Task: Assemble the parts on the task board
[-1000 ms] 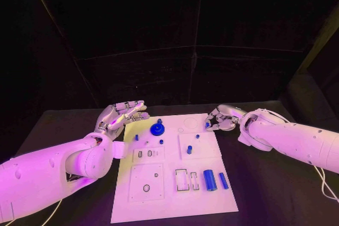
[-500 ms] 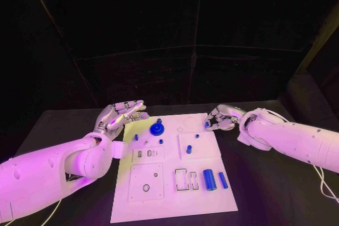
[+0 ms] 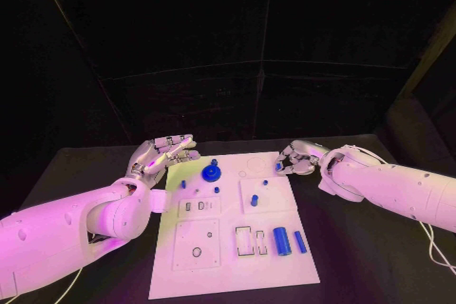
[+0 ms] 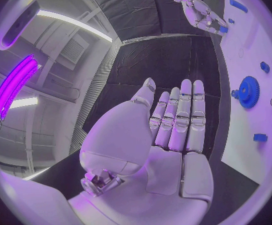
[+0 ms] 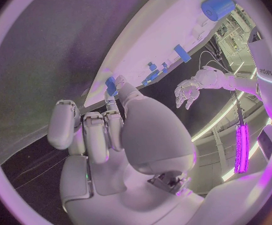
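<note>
**Desk:** What sits on the counter [image 3: 361, 251]?

**Photographer:** A flat white task board [image 3: 228, 271], a smooth rectangular plate with shallow square and slot-shaped recesses, lies in the middle of the matte black counter. Small blue parts are scattered across it: a toothed blue gear [image 3: 210, 175] with a knob on top at the far end, a stout blue cylinder [image 3: 281, 242] and a thinner blue rod [image 3: 300, 243] side by side near the right edge, and a short blue peg [image 3: 255, 200] standing near the board's centre.

**Desk:** And the left robot hand?

**Photographer:** The left robot hand [image 3: 163, 153], silver and glossy, hovers just off the board's far left corner. The left wrist view shows its palm bare and its fingers [image 4: 185, 115] stretched straight and close together, holding nothing. The gear [image 4: 248, 91] lies near the fingertips, apart from them.

**Desk:** The right one?

**Photographer:** The right robot hand [image 3: 296, 159] is at the board's far right corner, fingers curled inward. A small blue piece [image 3: 279, 166] shows at its fingertips in the head view; the right wrist view puts a blue piece [image 5: 112, 85] against the tips of the bent fingers at the board's edge. It looks pinched, though the grip itself is partly hidden.

**Desk:** Anything else blue?

**Photographer:** A small blue block [image 3: 183, 183] on the board's left side, near the gear.
</note>
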### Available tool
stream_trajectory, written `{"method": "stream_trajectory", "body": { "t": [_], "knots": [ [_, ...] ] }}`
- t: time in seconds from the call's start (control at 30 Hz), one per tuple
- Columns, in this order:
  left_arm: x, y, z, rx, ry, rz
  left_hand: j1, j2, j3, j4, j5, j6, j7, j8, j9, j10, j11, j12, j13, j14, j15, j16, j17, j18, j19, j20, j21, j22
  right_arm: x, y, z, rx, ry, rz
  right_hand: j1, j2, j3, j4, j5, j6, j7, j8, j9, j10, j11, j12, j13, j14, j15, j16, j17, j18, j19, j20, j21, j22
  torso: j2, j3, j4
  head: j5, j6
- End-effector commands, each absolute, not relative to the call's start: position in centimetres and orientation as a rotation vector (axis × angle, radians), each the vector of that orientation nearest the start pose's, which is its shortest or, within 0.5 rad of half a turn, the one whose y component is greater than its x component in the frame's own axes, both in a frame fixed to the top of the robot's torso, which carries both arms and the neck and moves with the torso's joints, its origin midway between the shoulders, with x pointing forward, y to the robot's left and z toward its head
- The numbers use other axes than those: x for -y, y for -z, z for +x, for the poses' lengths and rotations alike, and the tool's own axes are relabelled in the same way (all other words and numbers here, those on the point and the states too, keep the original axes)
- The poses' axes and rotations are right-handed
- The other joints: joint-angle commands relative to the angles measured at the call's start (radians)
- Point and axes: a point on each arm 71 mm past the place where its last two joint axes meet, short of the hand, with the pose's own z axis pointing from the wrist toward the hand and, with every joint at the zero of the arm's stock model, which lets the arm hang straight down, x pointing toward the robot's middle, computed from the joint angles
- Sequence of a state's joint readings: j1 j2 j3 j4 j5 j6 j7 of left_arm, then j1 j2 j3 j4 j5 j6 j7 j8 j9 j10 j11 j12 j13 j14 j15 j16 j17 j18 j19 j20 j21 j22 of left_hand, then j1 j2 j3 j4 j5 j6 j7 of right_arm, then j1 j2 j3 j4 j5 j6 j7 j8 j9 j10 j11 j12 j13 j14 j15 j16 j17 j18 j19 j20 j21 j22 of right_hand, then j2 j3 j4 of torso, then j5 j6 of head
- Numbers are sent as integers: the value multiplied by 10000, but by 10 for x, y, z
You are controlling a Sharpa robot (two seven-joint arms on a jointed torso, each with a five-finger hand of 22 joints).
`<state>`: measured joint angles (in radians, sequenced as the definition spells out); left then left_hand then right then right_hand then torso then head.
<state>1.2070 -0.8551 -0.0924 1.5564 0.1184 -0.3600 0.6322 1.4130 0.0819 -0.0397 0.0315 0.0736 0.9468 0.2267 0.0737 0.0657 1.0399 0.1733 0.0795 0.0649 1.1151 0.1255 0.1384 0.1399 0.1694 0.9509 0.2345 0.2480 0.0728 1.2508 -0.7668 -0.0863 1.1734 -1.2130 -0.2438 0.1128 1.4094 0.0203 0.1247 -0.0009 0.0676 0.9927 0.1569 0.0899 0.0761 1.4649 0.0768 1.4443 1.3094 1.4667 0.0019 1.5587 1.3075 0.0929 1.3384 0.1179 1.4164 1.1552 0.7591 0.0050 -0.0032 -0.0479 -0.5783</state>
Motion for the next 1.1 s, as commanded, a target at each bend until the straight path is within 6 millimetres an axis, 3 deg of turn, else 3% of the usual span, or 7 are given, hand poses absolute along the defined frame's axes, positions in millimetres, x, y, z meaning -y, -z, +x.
{"method": "stream_trajectory", "body": {
  "t": [0.03, 0.4, 0.8, 1.1],
  "knots": [
    [-213, 177, 479, -12012, 16371, -11098, 23, 15, -13, -53, -19, 49, 8, 7, 2, 59, -5, 15, 3, 46, -9, -55, 14, 142, 42, 3, -39, -13, 264, 193, 544, -17233, -6472, 9, 6, 82, 34, -10, 29, 67, -23, 68, 14, 395, -88, 48, 1669, 961, -43, -3, 2281, -126, 8, -95, -10, 9, -2, 5, -2, 0, -9],
    [-213, 177, 479, -12011, 16367, -11099, 23, 15, -13, -53, -19, 49, 8, 7, 2, 59, -5, 15, 3, 46, -9, -55, 14, 142, 42, 3, -39, -13, 262, 194, 544, -17117, -6403, 42, -20, 122, 92, -41, 168, 193, -64, 90, 13, 412, -123, 70, 1688, 965, -74, 3, 2300, -132, 29, -123, 4, 43, -1, 5, -4, 3, -25],
    [-214, 177, 479, -12006, 16349, -11104, 23, 15, -13, -53, -19, 49, 8, 7, 2, 59, -5, 15, 3, 46, -9, -55, 14, 142, 42, 3, -39, -13, 263, 188, 542, -16320, -6459, 261, 156, 543, 694, -255, 395, 574, -204, 142, 14, 403, -255, 49, 1683, 974, -190, 15, 2337, -140, 60, -233, 23, 92, -19, 9, -3, 8, -32],
    [-216, 177, 479, -11990, 16306, -11114, 23, 15, -13, -53, -19, 49, 8, 7, 2, 59, -5, 15, 3, 46, -9, -55, 14, 142, 42, 3, -39, -13, 249, 180, 526, -15956, -6332, 952, -9, 514, 865, -270, 359, 635, -208, 110, 0, 391, -260, 14, 1661, 980, -198, 24, 2366, -143, 63, -253, 25, 98, -63, -18, -10, 14, -7]
  ]
}}
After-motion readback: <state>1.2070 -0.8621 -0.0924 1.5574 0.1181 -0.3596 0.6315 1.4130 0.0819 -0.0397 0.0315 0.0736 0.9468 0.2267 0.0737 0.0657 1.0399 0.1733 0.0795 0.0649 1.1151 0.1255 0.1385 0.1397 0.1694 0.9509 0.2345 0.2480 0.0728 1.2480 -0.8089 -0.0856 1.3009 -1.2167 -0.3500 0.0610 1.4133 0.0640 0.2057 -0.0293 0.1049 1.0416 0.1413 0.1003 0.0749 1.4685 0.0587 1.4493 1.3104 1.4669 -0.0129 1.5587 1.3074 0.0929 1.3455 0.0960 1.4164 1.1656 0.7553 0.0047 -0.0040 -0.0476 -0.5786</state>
